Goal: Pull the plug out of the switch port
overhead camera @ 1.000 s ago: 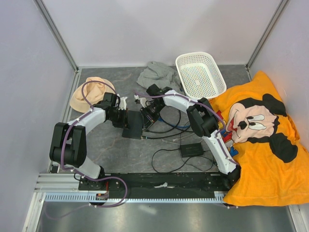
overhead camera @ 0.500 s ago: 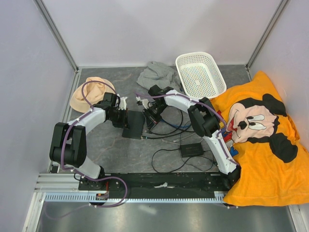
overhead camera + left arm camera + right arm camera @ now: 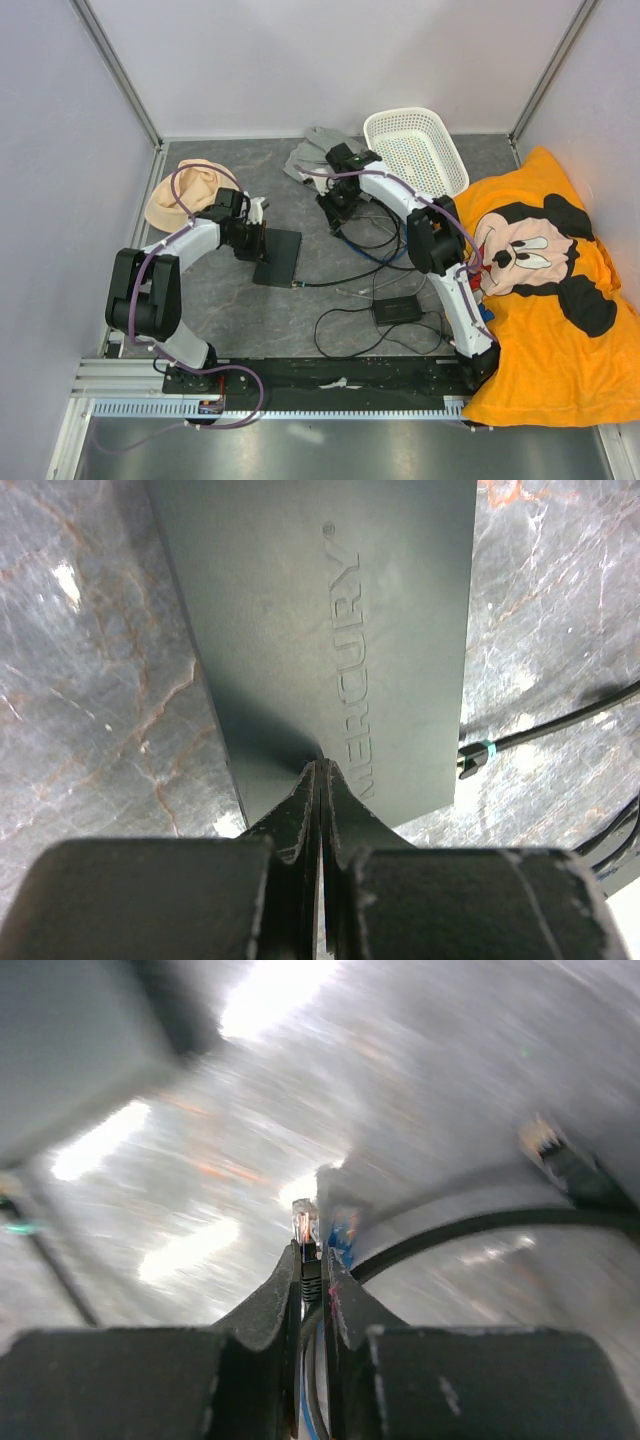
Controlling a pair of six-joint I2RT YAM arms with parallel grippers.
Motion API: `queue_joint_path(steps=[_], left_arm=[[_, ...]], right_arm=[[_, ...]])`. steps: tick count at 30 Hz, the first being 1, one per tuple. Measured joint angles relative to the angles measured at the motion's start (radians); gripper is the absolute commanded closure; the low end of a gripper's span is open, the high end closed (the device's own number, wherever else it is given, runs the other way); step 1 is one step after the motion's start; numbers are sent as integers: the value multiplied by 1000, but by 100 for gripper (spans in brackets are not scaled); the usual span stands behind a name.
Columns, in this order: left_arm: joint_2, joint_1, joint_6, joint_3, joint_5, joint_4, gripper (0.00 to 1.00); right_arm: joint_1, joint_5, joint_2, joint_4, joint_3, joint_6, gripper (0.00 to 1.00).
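Observation:
The switch (image 3: pixel 280 258) is a flat black box lying on the grey table; in the left wrist view (image 3: pixel 330 610) its top reads MERCURY. Its row of ports does not show. My left gripper (image 3: pixel 250 240) is shut, its fingertips (image 3: pixel 320 770) pressed on the switch's top near one edge. My right gripper (image 3: pixel 335 208) is behind and to the right of the switch, well apart from it, shut on a black cable plug (image 3: pixel 305 1230) with a clear tip. The plug is free in the air. The right wrist view is blurred.
A thin cable with a green band (image 3: pixel 482 752) still meets the switch's corner (image 3: pixel 298 284). Loose black and blue cables (image 3: pixel 365 250) lie right of the switch, with a small power brick (image 3: pixel 397 310). A white basket (image 3: pixel 440 175), grey cloth (image 3: pixel 315 150), tan hat (image 3: pixel 180 205) and a Mickey pillow (image 3: pixel 530 300) surround them.
My right gripper has moved away from the switch's right edge, back and to the right, taking the plug and its cable with it. My left gripper stays on the switch.

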Motion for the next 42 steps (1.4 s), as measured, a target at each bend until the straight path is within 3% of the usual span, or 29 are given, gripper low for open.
queue_joint_path(steps=[5, 12, 13, 14, 17, 21, 27, 30, 34, 42], left_arm=[[18, 0, 0, 19, 0, 0, 98], [20, 0, -7, 20, 3, 0, 98], [20, 0, -7, 20, 3, 0, 99], [20, 0, -8, 20, 3, 1, 98], [20, 0, -8, 20, 3, 0, 98], [20, 0, -8, 20, 3, 1, 99], [6, -1, -7, 6, -8, 11, 99], [-4, -1, -7, -4, -11, 16, 98], [-5, -1, -7, -5, -11, 17, 98], [-5, -1, -19, 2, -9, -2, 98]], right_arm=[[-111, 36, -3, -19, -23, -12, 100], [-151, 60, -49, -19, -102, -12, 100], [-151, 61, -51, -18, -105, -11, 97], [-151, 62, -51, -18, -105, -8, 81], [-151, 62, -51, -17, -104, 7, 56], [-146, 139, -58, -8, -100, 32, 44], [-148, 202, -72, 13, -97, 57, 40], [-141, 133, -101, 15, -97, 64, 40], [-119, -71, -149, 10, -97, 53, 40], [16, -376, -135, -8, -126, 55, 38]])
